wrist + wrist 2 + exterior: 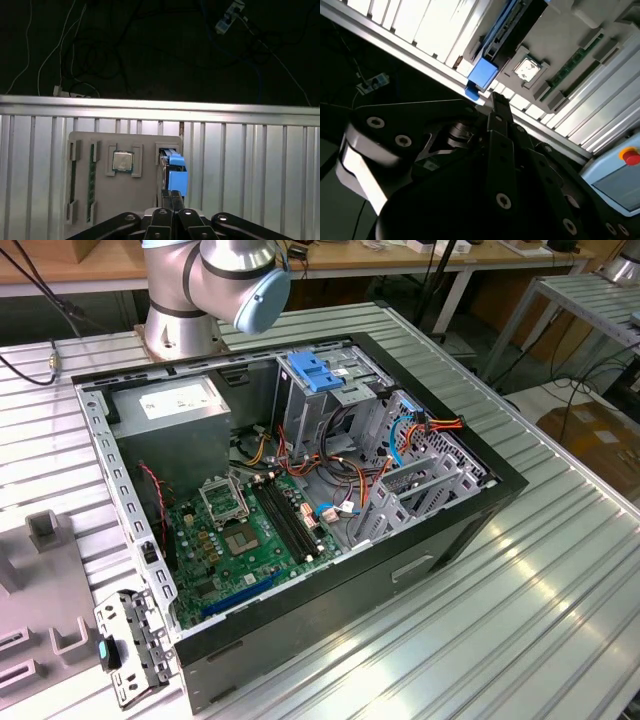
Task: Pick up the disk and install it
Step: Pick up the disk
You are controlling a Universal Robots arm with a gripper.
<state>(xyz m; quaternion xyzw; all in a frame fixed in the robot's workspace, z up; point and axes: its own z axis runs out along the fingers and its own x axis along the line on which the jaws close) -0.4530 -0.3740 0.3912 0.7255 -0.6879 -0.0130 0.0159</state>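
End effector well above disk, ribbed metal table beneath

Cut off by the picture's edge in the exterior view: arm above its lower joints; grey fixture at the exterior view's left. In the first wrist view, end of the disk nearest the gripper masked by it. Gripper body cut by the edge in both wrist views. In the second wrist view, pendant partly out of picture. Small connectors inside computer case too small to identify
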